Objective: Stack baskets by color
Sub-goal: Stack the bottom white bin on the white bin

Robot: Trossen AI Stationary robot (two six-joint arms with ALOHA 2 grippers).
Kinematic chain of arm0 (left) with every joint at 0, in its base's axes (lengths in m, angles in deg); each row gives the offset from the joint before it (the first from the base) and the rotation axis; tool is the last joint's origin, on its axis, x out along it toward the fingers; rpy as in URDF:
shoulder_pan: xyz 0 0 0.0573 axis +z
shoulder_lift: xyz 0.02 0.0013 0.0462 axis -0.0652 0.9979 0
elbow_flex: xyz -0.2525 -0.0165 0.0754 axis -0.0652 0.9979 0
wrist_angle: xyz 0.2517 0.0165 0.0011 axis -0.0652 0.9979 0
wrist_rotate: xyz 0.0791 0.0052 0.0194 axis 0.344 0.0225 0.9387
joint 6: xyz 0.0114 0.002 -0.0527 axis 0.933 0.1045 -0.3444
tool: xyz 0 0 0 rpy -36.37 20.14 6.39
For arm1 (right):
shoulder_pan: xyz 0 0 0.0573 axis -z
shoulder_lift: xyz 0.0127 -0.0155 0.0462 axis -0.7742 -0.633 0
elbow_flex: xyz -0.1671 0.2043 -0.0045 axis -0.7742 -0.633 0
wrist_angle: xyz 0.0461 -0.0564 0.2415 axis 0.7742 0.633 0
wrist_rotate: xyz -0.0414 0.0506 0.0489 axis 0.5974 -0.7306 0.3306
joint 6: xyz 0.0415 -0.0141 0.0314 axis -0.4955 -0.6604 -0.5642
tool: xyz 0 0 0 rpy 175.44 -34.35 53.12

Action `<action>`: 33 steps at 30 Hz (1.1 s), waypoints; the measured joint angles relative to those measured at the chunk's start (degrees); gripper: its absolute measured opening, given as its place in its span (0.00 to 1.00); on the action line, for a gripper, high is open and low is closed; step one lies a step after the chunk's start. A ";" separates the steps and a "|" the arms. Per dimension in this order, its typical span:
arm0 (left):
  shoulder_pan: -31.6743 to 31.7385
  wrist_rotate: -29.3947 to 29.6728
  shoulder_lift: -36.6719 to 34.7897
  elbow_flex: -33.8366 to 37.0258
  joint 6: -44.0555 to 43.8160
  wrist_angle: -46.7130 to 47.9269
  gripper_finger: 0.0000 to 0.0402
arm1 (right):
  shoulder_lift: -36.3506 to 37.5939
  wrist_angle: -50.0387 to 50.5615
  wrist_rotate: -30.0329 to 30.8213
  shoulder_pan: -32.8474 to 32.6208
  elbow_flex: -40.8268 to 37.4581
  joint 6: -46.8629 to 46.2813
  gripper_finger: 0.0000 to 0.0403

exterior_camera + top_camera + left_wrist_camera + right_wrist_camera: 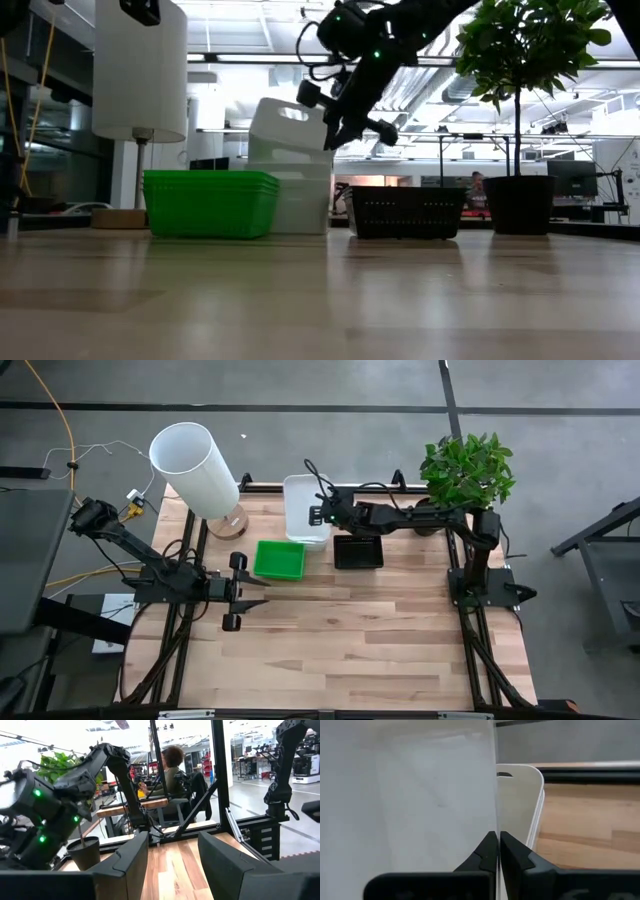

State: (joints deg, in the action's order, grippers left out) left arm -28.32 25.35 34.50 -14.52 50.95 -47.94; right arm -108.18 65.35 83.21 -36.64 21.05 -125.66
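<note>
A white basket (285,125) hangs tilted at the table's far middle, with my right gripper (498,842) shut on it. Its lower edge meets the white baskets (300,200) standing below; whether it rests on them I cannot tell. From above, the white baskets (300,500) sit beyond the green baskets (278,558), with the black basket (357,550) to their right. The green baskets (210,203) stand nested on the wood. My left gripper (240,592) waits open, left of the green baskets, with nothing between its fingers. My right gripper pinches a thin upright wall of the white basket (492,815) between its two fingers, one finger on each face. The fingers come slanting down from the table's right side. The basket sits tilted in the hold, its handle cutout (293,113) up.
A tall white cylinder (195,465) stands at the far left and a potted plant (468,470) at the far right. The near half of the wooden table (350,650) is bare. A person (172,770) sits in the room beyond the table.
</note>
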 joint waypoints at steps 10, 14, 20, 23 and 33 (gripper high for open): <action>0.00 0.00 0.00 0.00 -0.18 0.09 0.40 | 0.04 15.87 4.35 -2.12 8.48 0.86 0.00; -0.02 0.00 0.00 0.00 -0.19 0.09 0.40 | 0.04 18.78 4.36 -2.31 8.71 -1.82 0.00; 0.00 0.00 0.00 0.00 -0.19 0.09 0.40 | 0.04 21.63 6.08 -2.26 8.71 -5.05 0.00; 0.00 0.00 0.00 0.00 -0.17 0.09 0.40 | 0.04 22.04 6.11 -2.26 8.71 -4.97 0.00; 0.00 0.02 0.00 0.00 -0.17 0.09 0.40 | 0.04 22.15 4.35 -2.22 8.71 -0.82 0.00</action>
State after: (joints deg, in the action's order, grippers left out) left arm -28.32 25.37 34.50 -14.52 50.78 -47.85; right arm -108.14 87.50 87.55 -38.86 29.76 -126.48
